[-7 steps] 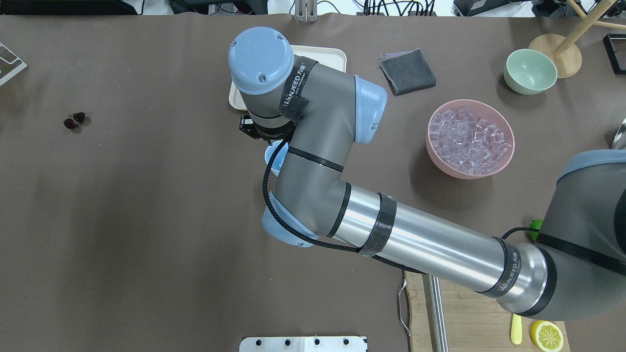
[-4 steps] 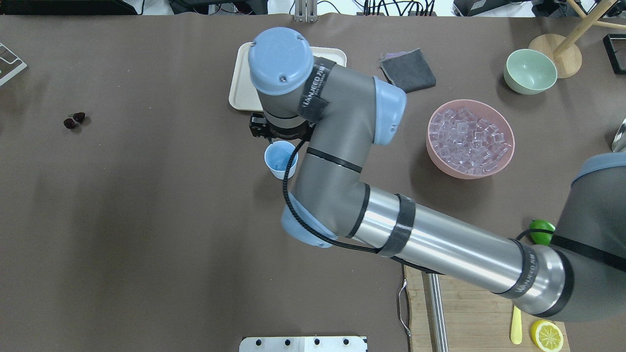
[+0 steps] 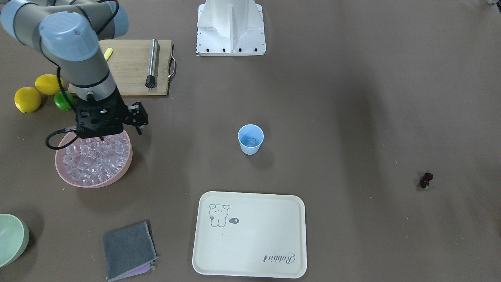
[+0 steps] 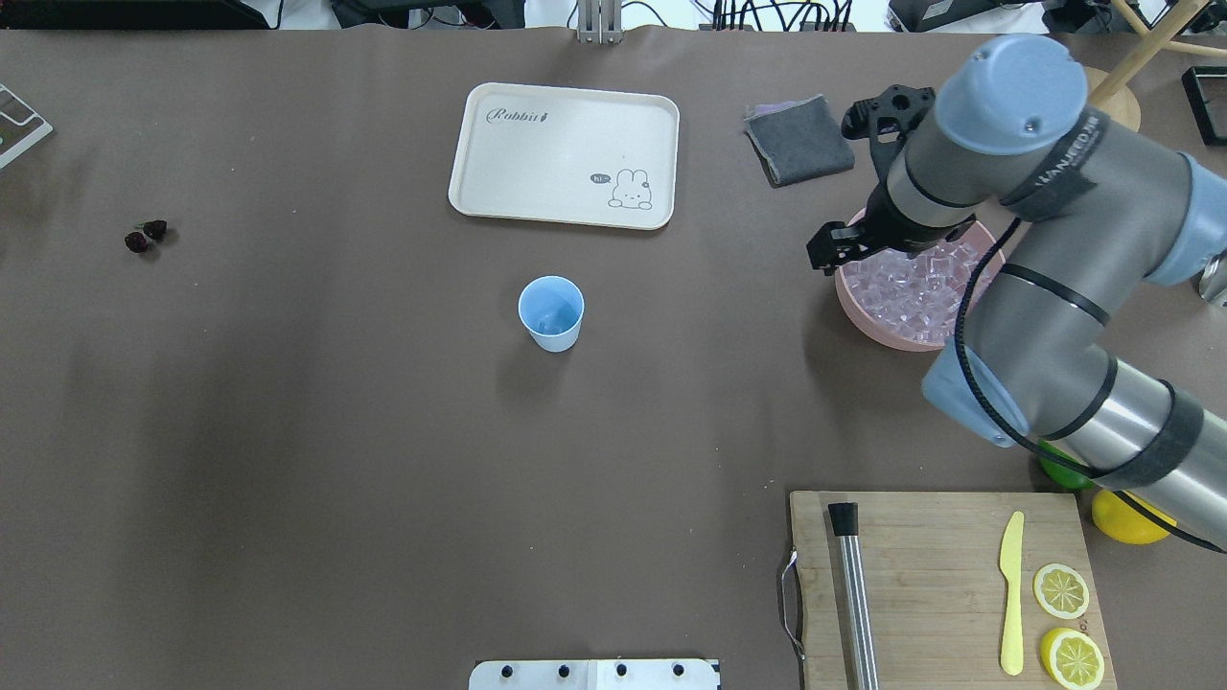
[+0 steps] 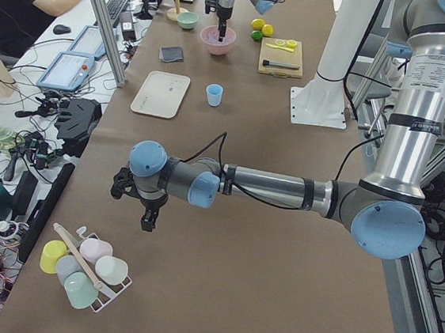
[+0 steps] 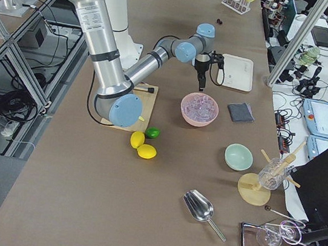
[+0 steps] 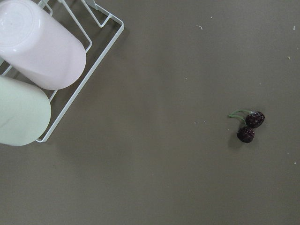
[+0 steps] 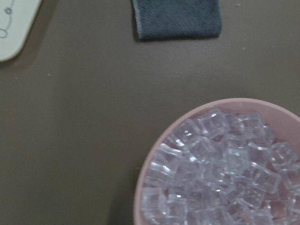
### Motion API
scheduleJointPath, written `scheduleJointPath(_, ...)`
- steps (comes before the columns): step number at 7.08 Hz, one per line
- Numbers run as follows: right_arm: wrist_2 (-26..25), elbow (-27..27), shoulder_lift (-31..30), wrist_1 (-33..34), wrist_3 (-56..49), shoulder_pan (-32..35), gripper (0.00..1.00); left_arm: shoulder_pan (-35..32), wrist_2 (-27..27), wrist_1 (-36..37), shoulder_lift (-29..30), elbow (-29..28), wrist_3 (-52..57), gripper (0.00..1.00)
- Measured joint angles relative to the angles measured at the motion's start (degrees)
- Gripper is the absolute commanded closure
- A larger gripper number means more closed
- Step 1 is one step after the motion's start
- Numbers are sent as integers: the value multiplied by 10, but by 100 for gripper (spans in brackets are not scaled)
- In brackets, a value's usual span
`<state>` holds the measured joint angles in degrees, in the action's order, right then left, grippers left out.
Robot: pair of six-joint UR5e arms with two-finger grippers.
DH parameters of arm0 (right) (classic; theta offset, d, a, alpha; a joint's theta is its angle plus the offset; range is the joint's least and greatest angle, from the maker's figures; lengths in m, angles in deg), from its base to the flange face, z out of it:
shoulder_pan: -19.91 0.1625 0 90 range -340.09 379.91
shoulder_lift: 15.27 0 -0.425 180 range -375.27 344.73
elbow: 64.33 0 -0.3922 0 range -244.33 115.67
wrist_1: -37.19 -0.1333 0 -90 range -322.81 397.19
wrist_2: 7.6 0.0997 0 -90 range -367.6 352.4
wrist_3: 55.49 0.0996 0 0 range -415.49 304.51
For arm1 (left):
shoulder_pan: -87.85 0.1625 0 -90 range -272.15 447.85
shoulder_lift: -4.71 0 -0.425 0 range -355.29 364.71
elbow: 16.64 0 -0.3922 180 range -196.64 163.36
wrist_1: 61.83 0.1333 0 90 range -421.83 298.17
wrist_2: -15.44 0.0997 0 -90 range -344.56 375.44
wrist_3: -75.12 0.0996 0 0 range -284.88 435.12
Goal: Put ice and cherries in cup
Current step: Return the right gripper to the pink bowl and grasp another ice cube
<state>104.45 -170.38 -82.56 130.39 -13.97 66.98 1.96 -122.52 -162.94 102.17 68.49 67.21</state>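
Note:
The light blue cup [image 4: 551, 311] stands upright mid-table, with one ice cube in it [image 3: 250, 141]. The rest of the ice [image 4: 915, 287] fills the pink bowl [image 3: 68, 178]; the right wrist view looks down on it [image 8: 220, 173]. My right gripper [image 3: 102, 137] hangs just above the bowl's edge, and it is open. The cherries [image 4: 146, 236] lie far to the left on the table. They show in the left wrist view [image 7: 251, 126]. My left gripper [image 5: 147, 221] hovers over that end, and its state cannot be told.
A cream tray [image 4: 566, 153] lies beyond the cup and a grey cloth [image 4: 800, 139] beside the pink bowl. A cutting board [image 4: 939, 575] with knife, bar and lemon slices sits front right. A lime [image 3: 62, 100] and lemons lie near it. A wire cup rack [image 7: 98, 54] stands near the cherries.
My right arm has swung right, from over the cup to over the pink bowl. The cup is now uncovered and holds an ice cube.

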Motion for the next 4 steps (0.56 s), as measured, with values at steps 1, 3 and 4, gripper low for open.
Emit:
scheduleJointPath(1, 0, 3, -32, -25, -32, 9, 8, 0, 0, -5, -1, 0, 0, 2)
scheduleJointPath(3, -5, 11, -71, -59, -65, 12, 13, 0, -1, -13, -1, -1, 0, 2)
scheduleJointPath(4, -14, 26, -74, -64, -69, 8, 13, 0, -1, -14, -1, 0, 0, 2)
